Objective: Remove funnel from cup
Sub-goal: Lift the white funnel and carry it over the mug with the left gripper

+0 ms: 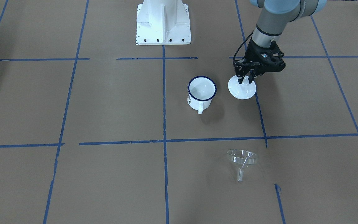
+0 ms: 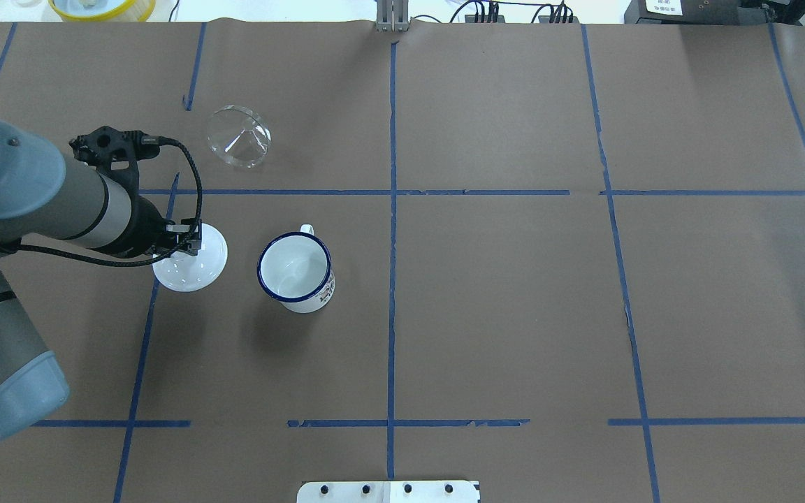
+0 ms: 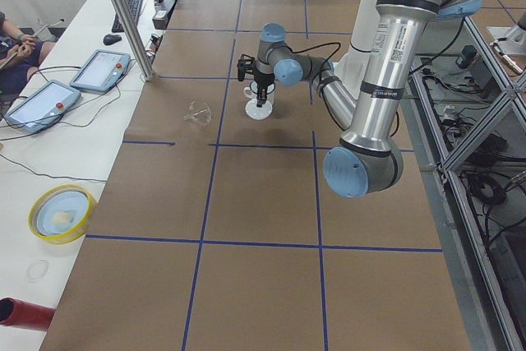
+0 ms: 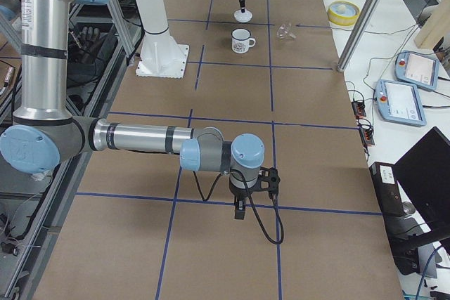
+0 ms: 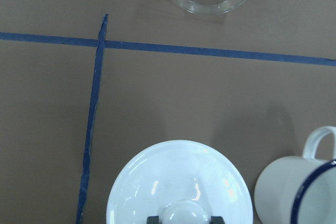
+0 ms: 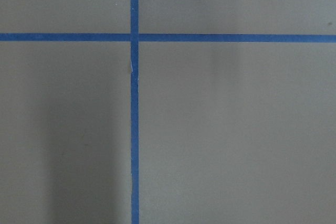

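The brown paper table [image 2: 514, 314] fills every view and is divided into squares by blue tape lines [image 1: 164, 102]. The white base [image 1: 163, 21] of the robot stands at the top centre of the front-facing view.

The left arm [image 2: 39, 202] enters at the left edge of the overhead view and reaches towards the middle. The right arm [image 4: 140, 138] lies low across the centre of the right side view. The right gripper [image 4: 240, 212] points down at the table there, and I cannot tell if its fingers are apart or together. Its wrist camera shows only paper and tape.

The left gripper [image 1: 245, 81] is on top of a round white lid [image 1: 244, 92], right of centre in the front-facing view. Its two fingers [image 1: 240, 79] are pressed on both sides of the knob [image 5: 184, 212]. The lid is held above the table.

The cup [image 1: 201, 93] stands upright in the centre of that view, just left of the lid but not touching it. Its handle points to the bottom of the frame.

The funnel [image 1: 241, 158] is outside the cup. It lies tilted on the table at the lower right of centre, below a horizontal tape line and well apart from the cup. Its spout points to the bottom edge.
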Tool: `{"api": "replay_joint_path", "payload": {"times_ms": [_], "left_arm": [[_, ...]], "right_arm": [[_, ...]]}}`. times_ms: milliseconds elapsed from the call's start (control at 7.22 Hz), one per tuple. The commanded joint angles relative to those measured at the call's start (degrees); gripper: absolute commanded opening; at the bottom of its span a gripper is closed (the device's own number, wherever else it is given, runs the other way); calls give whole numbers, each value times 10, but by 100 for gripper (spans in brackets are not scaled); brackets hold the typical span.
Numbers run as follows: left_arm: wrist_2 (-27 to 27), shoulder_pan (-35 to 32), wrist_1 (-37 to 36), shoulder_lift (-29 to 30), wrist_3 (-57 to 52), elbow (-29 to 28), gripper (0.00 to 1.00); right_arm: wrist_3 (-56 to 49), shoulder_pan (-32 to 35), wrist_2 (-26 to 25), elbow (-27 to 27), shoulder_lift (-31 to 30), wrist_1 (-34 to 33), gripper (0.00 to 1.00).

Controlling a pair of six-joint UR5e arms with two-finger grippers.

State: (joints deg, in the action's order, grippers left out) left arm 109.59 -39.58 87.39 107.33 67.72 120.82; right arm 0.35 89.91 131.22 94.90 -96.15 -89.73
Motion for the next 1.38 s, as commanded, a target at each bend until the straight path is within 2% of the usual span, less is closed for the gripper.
{"api": "replay_joint_path", "payload": {"times_ms": [0, 138, 415, 554, 1246], "left_arm": [[19, -15, -169, 124, 16, 25, 0], [19, -9, -172, 147, 74, 13, 0], [14, 20, -151, 216, 103, -83, 0], [12, 21, -109, 215, 114, -113, 0], [-8, 48, -99, 203, 119, -122, 0]], "right_arm": [[0, 0, 0, 0, 0, 0, 100], [0, 0, 0, 0, 0, 0, 100], [0, 0, 0, 0, 0, 0, 100], [0, 0, 0, 0, 0, 0, 100], [0, 0, 0, 0, 0, 0, 100]]}}
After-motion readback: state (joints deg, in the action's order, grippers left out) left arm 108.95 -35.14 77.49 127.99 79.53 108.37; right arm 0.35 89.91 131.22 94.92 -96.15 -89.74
